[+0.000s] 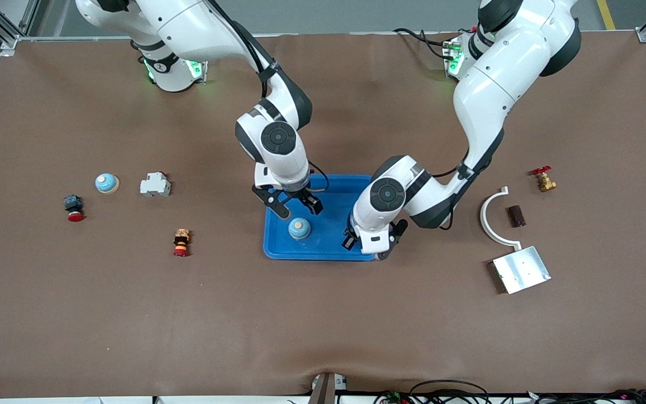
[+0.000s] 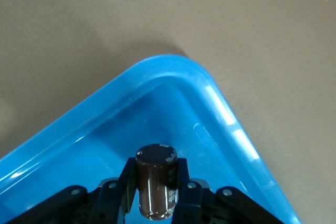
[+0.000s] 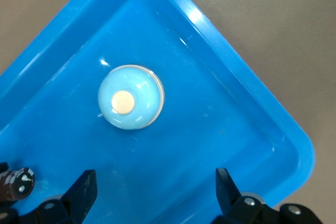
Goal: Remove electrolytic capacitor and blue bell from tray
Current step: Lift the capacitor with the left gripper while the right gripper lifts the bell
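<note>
The big brown desk (image 1: 323,314) holds a blue tray (image 1: 323,249) in the middle. Toward the right arm's end lie a blue bell (image 1: 106,183), a white block (image 1: 155,184) and two small red-topped buttons (image 1: 73,208). Toward the left arm's end lie a silver plate (image 1: 522,269), a white curved piece (image 1: 491,219), a dark brown capacitor (image 1: 516,216) and a small valve (image 1: 544,179).

Front camera high, whole table; wrist cameras close, sharing tray (image 1: 323,249).

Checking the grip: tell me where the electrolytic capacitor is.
The electrolytic capacitor sits clamped in the left gripper's jaws, inside the blue tray at its corner toward the left arm's end.
</note>
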`<state>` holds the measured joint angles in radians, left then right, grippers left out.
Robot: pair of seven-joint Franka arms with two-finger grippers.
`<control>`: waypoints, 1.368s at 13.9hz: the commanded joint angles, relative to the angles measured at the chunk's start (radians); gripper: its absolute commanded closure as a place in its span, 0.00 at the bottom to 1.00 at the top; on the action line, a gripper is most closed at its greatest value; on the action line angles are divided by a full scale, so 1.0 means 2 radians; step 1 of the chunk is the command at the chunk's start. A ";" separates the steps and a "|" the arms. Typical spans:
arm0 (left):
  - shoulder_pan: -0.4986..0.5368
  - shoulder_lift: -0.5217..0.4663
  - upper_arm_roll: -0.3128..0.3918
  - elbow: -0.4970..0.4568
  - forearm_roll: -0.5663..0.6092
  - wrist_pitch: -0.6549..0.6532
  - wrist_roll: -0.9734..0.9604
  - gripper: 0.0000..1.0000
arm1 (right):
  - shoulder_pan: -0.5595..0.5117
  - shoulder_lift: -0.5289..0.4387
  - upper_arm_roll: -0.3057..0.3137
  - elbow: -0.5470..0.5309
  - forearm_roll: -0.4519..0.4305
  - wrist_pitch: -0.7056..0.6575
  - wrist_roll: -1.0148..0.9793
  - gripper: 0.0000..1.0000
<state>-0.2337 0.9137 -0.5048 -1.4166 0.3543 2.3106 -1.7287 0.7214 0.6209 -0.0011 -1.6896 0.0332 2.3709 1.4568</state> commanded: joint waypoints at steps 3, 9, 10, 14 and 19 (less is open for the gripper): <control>0.003 -0.038 0.001 -0.004 -0.008 -0.021 -0.008 1.00 | -0.010 0.035 -0.002 0.045 -0.010 -0.008 0.004 0.00; 0.071 -0.099 -0.050 -0.013 -0.025 -0.123 0.043 1.00 | -0.021 0.064 -0.003 0.069 -0.019 -0.007 0.004 0.00; 0.108 -0.105 -0.085 -0.018 -0.025 -0.144 0.070 1.00 | -0.024 0.068 -0.002 0.075 -0.020 -0.007 0.003 0.00; 0.268 -0.126 -0.227 -0.061 -0.023 -0.213 0.156 1.00 | -0.029 0.084 -0.002 0.091 -0.027 -0.007 0.003 0.00; 0.402 -0.185 -0.303 -0.145 -0.022 -0.245 0.289 1.00 | -0.028 0.093 -0.002 0.100 -0.026 -0.007 0.007 0.00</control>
<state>0.4856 0.6242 -1.0700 -1.6079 0.3287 1.8197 -1.2314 0.6741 0.7861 -0.0153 -1.5274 -0.0021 2.3700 1.4567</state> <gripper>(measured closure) 0.661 0.000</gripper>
